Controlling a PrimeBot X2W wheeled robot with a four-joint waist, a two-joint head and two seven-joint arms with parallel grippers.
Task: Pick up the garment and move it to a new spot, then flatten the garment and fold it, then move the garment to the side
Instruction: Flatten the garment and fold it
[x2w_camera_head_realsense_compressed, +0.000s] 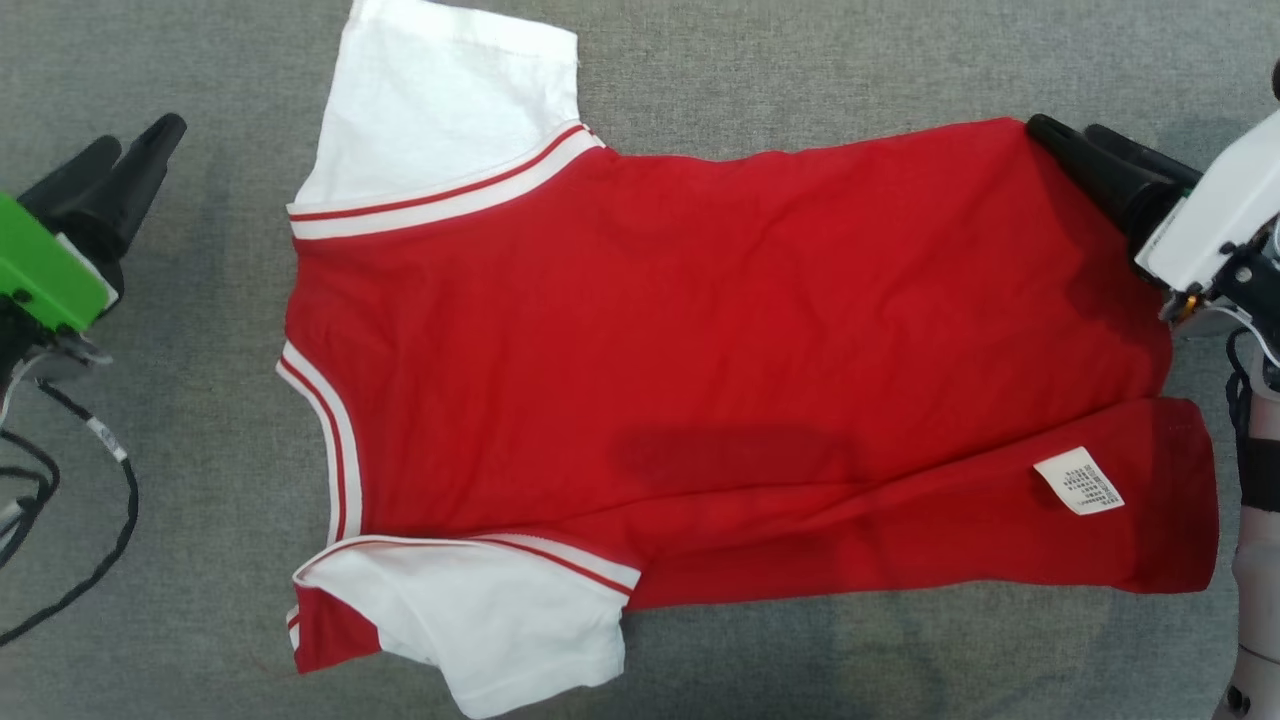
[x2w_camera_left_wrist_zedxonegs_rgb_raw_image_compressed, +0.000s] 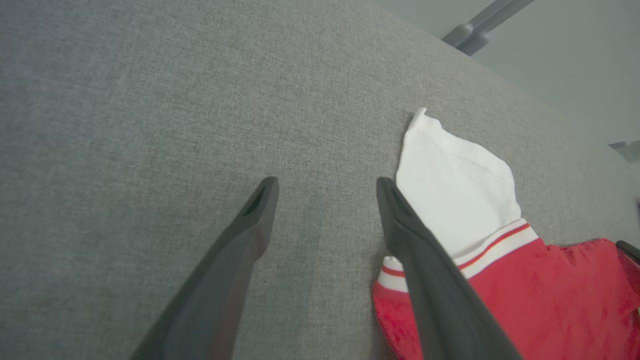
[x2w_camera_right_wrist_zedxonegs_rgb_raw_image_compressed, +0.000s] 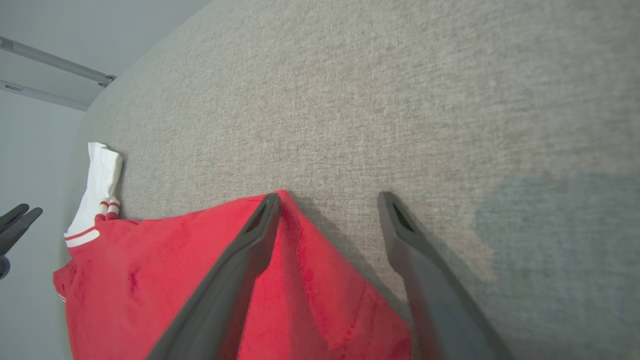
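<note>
The garment (x2w_camera_head_realsense_compressed: 700, 340) is a red T-shirt with white sleeves, lying spread on the grey fabric surface with its collar to the left and hem to the right. Its near long edge is folded over, showing a white care label (x2w_camera_head_realsense_compressed: 1078, 480). My left gripper (x2w_camera_head_realsense_compressed: 130, 160) stands open over bare surface, well left of the collar; in the left wrist view its fingers (x2w_camera_left_wrist_zedxonegs_rgb_raw_image_compressed: 325, 200) frame grey cloth, with the white sleeve (x2w_camera_left_wrist_zedxonegs_rgb_raw_image_compressed: 455, 185) beside the right finger. At the hem's far corner my right gripper (x2w_camera_head_realsense_compressed: 1080, 135) is open, and the red corner (x2w_camera_right_wrist_zedxonegs_rgb_raw_image_compressed: 300, 240) lies loose between its fingers (x2w_camera_right_wrist_zedxonegs_rgb_raw_image_compressed: 327, 205).
The grey surface (x2w_camera_head_realsense_compressed: 800, 70) extends around the shirt on all sides. Black cables (x2w_camera_head_realsense_compressed: 90, 520) trail beneath my left arm. The surface's rounded edge and a pale wall with rails (x2w_camera_right_wrist_zedxonegs_rgb_raw_image_compressed: 55, 62) show in the right wrist view.
</note>
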